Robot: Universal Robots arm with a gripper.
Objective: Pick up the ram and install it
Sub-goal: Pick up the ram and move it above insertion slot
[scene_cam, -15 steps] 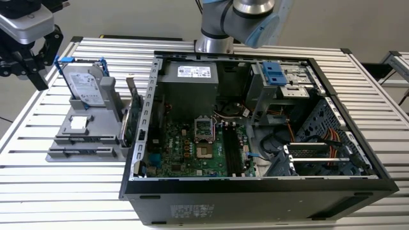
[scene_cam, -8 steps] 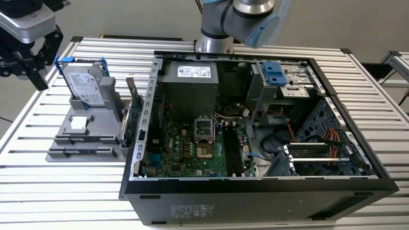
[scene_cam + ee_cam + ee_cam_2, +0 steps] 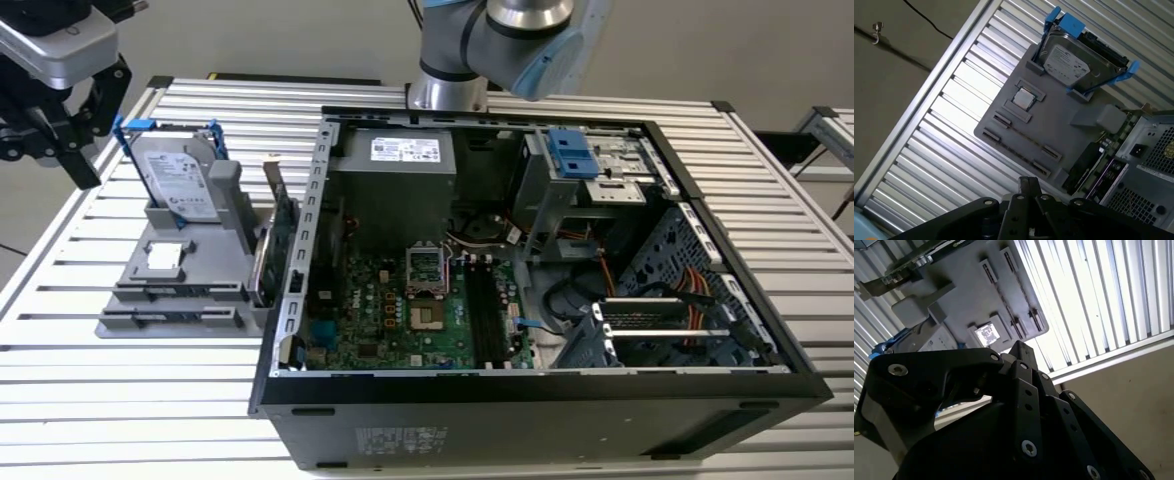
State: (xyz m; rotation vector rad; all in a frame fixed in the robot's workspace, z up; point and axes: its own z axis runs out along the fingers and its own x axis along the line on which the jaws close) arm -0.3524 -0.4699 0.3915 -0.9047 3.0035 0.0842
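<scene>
Case: open computer case [image 3: 534, 420], centre and right of the exterior view, on the slatted counter [image 3: 120, 400].
Holder: grey holder [image 3: 200, 265], left of the case.
Gripper: gripper [image 3: 56, 150], upper left; jaws closed, empty.
Ram: ram [image 3: 1025, 135], apparently edge-up in a holder slot.
Handling: likely light, stiff, fragile; grasp the flat faces mid-length, clear of the contacts.
</scene>
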